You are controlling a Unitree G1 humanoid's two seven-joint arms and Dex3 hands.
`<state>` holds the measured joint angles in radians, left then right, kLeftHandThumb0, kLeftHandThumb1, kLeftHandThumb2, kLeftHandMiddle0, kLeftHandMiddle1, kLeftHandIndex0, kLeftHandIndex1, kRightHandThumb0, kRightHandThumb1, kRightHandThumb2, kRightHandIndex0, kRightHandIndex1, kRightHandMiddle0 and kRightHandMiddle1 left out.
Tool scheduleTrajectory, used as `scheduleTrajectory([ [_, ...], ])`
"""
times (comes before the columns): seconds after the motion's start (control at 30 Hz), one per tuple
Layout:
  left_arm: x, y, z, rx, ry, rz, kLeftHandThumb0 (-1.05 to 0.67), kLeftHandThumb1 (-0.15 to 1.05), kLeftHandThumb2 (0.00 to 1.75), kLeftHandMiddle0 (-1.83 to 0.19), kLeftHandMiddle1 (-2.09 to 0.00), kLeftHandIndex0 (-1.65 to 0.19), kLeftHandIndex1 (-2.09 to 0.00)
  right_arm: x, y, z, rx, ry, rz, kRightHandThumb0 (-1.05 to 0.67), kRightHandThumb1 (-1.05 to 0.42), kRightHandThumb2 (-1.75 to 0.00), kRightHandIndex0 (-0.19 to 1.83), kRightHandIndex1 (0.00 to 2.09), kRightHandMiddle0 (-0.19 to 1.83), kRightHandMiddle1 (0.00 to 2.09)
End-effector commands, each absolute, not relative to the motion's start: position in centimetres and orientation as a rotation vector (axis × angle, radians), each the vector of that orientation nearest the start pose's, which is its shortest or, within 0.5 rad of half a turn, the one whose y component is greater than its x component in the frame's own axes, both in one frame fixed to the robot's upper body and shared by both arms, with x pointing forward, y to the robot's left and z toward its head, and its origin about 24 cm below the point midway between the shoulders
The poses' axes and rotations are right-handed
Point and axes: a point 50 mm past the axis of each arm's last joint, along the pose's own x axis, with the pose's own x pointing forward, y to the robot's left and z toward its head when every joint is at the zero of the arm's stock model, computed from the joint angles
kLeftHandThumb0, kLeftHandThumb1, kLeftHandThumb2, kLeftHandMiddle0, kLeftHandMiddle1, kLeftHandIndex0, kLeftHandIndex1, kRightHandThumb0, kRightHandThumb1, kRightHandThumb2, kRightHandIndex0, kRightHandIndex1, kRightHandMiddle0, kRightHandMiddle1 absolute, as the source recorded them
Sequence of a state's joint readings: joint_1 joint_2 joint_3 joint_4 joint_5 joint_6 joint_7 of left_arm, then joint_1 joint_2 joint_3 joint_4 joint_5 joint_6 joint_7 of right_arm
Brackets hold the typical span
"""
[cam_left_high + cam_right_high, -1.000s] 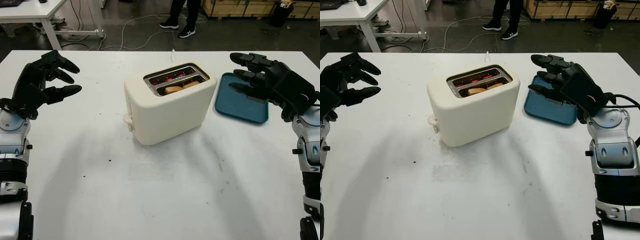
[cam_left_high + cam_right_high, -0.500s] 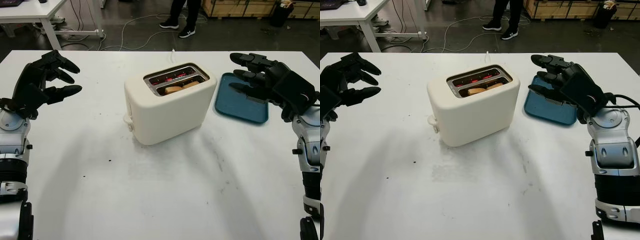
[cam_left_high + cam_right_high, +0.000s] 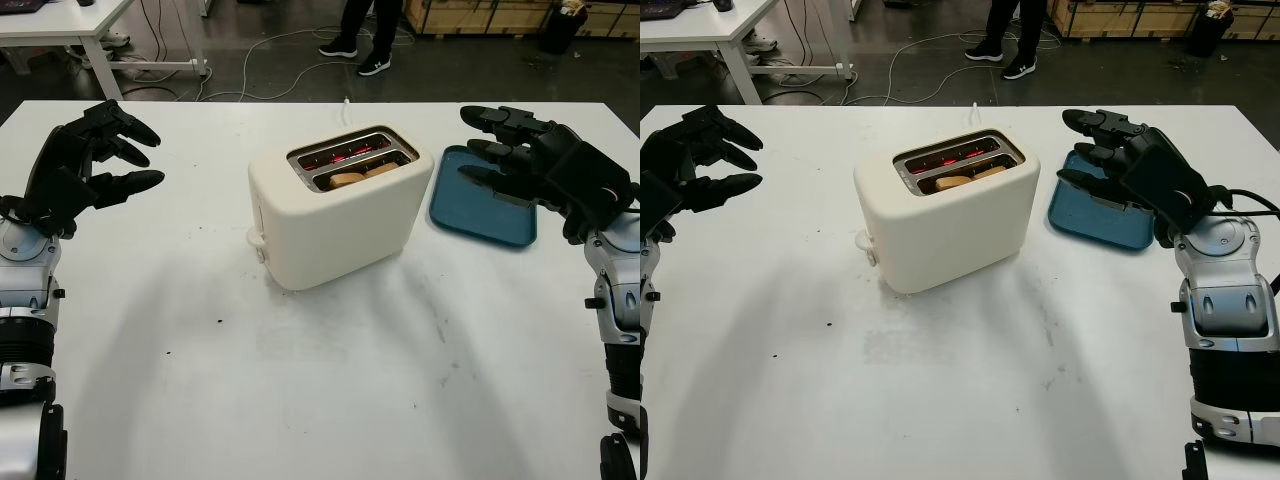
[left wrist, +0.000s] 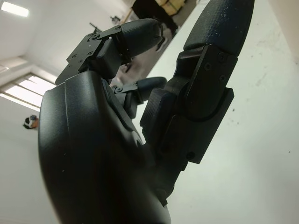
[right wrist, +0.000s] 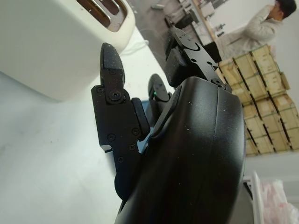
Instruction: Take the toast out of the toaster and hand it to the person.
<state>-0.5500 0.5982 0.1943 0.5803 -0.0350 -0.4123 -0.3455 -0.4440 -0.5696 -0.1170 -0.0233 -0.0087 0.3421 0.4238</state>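
Black left hand and right hand hover open beside toaster.

The two head eyes looked forward and down from 6 o'clock, sharing the toaster mid-table. The left wrist camera sat hard against the left hand, facing across bare tabletop into the room. The right wrist camera, against the right hand, faced the toaster nearby.

Even overhead light — soft shadow beside the toaster; no glare.
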Motion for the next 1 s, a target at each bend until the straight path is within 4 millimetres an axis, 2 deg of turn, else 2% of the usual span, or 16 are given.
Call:
scheduleTrajectory([
  [0.0,33.12,28.54,17.08,0.53,-0.383,-0.087,-1.05,0.86,0.0,-0.31,-1.5,-0.4,-1.32,31.57,-23.86,17.94,-0.553,-0.066,0.213,-0.36,-0.92,-0.2,0.4,0.01,0.39,0.0],
  [0.67,33.23,28.44,17.15,0.529,-0.381,-0.098,-1.05,0.86,0.0,-0.33,-1.46,-0.42,-1.28,31.65,-23.89,18.01,-0.529,-0.068,0.213,-0.31,-0.92,-0.2,0.39,0.01,0.39,0.0],
  [0.97,33.22,28.42,17.13,0.546,-0.382,-0.09,-1.05,0.86,0.01,-0.34,-1.48,-0.42,-1.28,31.61,-23.91,17.99,-0.54,-0.068,0.208,-0.34,-0.92,-0.2,0.4,0.01,0.39,0.0],
])
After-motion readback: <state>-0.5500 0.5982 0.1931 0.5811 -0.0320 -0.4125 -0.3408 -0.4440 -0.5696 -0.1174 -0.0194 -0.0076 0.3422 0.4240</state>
